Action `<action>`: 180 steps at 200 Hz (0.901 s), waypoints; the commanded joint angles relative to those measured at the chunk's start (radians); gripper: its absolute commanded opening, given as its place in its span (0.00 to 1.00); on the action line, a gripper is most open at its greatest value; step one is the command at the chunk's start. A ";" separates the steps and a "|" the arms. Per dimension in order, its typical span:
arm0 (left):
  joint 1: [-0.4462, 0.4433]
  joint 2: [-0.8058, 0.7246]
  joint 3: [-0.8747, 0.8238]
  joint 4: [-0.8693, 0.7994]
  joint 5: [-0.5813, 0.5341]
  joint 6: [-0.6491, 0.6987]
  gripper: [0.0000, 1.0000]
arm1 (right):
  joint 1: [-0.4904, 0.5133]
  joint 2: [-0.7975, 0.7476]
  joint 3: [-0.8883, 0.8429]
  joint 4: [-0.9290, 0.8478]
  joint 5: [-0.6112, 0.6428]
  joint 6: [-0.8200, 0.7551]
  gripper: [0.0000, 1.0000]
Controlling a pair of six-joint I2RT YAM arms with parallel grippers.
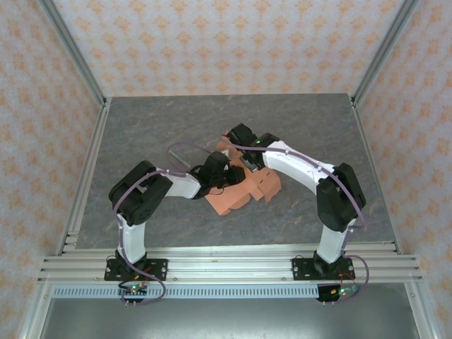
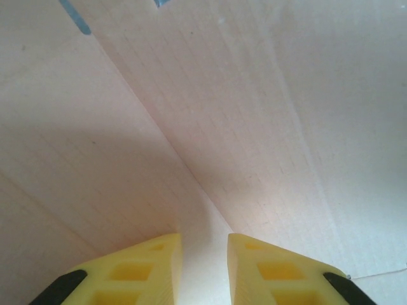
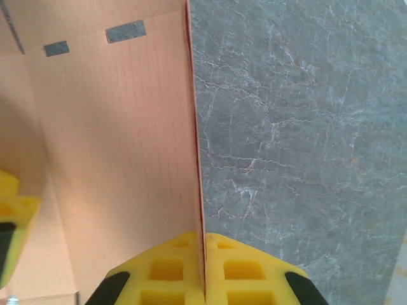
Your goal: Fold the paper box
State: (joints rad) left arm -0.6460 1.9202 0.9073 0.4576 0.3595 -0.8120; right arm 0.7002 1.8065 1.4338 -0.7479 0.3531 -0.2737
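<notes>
Thin matte salmon-orange paper box (image 1: pixel 236 194), a creased, slotted sheet, is spread mid-way on the grey veined table (image 1: pixel 141 134). Its upright 12 o'clock edge is clamped by the right gripper (image 3: pixel 203 241); the left gripper (image 2: pixel 205 244), at 9 o'clock, is slightly parted, holding nothing

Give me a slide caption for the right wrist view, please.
The right end effector shut on a panel edge of the paper box, grey table beyond.
</notes>
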 commanded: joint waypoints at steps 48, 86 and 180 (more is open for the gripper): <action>0.057 -0.126 -0.129 -0.067 -0.005 0.029 0.34 | 0.009 0.038 0.017 0.074 0.151 -0.078 0.00; 0.062 -0.155 -0.130 -0.115 0.004 0.056 0.34 | 0.008 0.039 0.025 0.081 0.132 -0.108 0.00; 0.047 -0.047 -0.141 -0.013 0.035 -0.014 0.18 | 0.058 0.093 0.013 0.087 0.163 -0.119 0.00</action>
State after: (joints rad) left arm -0.5892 1.8336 0.7879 0.4072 0.3862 -0.7963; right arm 0.7361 1.8729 1.4364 -0.6720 0.4557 -0.3866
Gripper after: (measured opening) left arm 0.183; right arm 0.041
